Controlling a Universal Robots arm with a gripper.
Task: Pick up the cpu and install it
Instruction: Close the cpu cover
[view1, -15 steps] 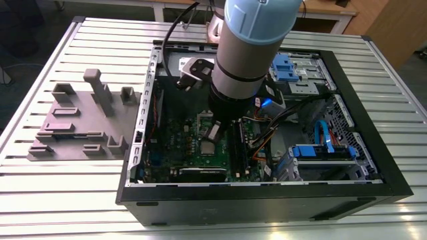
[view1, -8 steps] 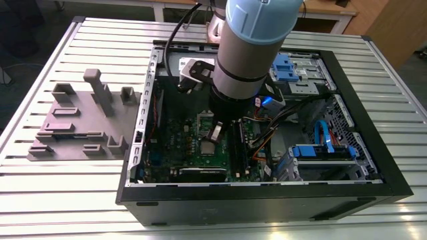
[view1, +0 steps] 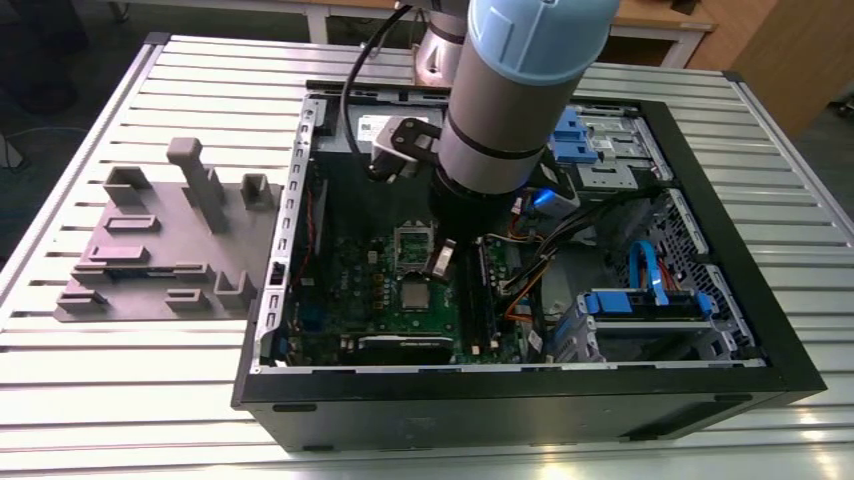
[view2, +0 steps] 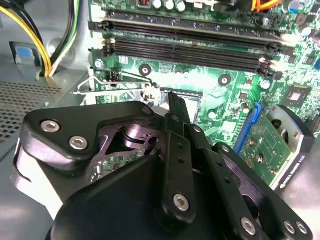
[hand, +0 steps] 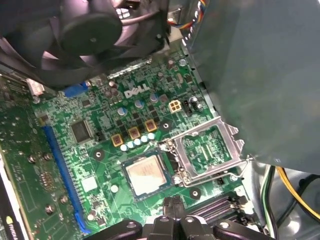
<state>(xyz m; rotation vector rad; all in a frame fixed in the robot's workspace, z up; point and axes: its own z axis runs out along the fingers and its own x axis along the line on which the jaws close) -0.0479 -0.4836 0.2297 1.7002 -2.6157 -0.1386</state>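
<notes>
Here the cpu (hand: 145, 174) lies flat in its socket on the green motherboard (hand: 100, 150), inside the open computer case (view1: 534, 410), which stands on the bench (view1: 134, 400) toward the edge at the exterior view's right. The metal socket frame (hand: 207, 152) is swung open just beside it. The pincer (hand: 172, 204) hangs above the board near the cpu without touching it, its fingers pressed together with nothing between them.

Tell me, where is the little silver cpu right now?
In the first wrist view the cpu lies flat on the green motherboard, right beside the opened metal socket frame.
</notes>
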